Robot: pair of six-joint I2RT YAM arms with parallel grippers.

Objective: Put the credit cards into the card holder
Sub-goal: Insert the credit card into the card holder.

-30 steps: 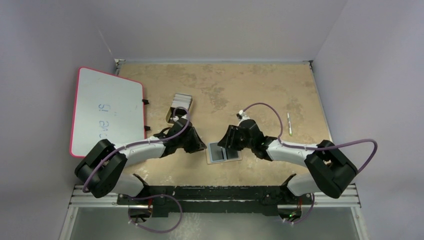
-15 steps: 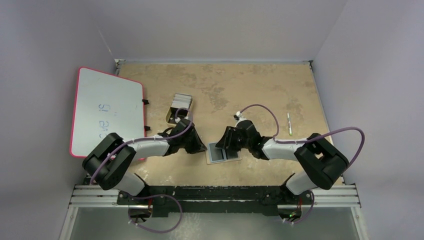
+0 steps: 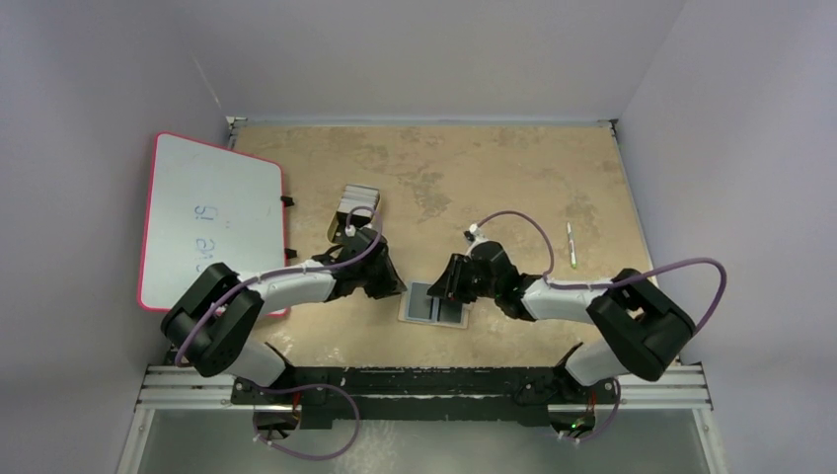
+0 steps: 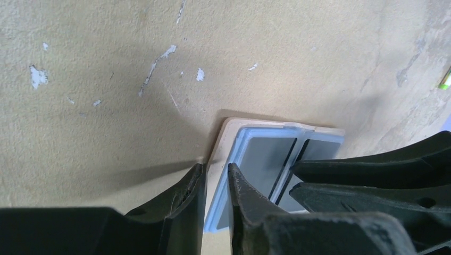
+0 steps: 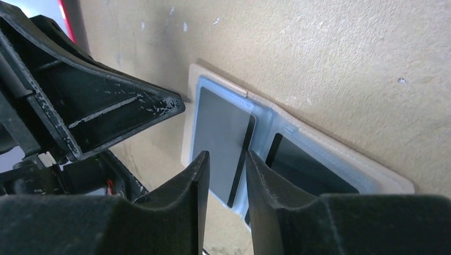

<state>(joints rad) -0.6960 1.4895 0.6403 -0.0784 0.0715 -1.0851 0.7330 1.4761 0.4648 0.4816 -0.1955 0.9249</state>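
Card holder: the tan-beige bifold card holder (image 3: 434, 304) lay opened flat, blue-grey pockets facing up, on the mottled sand-coloured table (image 3: 513, 178), near its front edge and between the two grippers.
Cards loaded: a dark grey plastic card (image 5: 218, 133) sat in each visible pocket; the wrist views did not show how many cards were stacked behind them.
Other cards: a small stack of pale grey-white cards (image 3: 357, 200) stood in the small yellow-olive tray (image 3: 341, 227), well apart from the holder, behind the left arm.
Progress estimate: partly done; the pockets held cards, and the holder was not yet folded shut.
Left gripper (image 4: 215, 191): jaws almost closed, a narrow slot between them, set at the holder's left rim. Whether it pinched the rim or only pressed on it, cannot be told.
Right gripper (image 5: 226, 175): jaws almost closed, low over the left pocket, with a dark card edge showing in the slot. Whether it held that card, cannot be told.
Other items: a pink-framed whiteboard (image 3: 212, 222) at the far left; a slim green-white pen (image 3: 570, 245) at the right.
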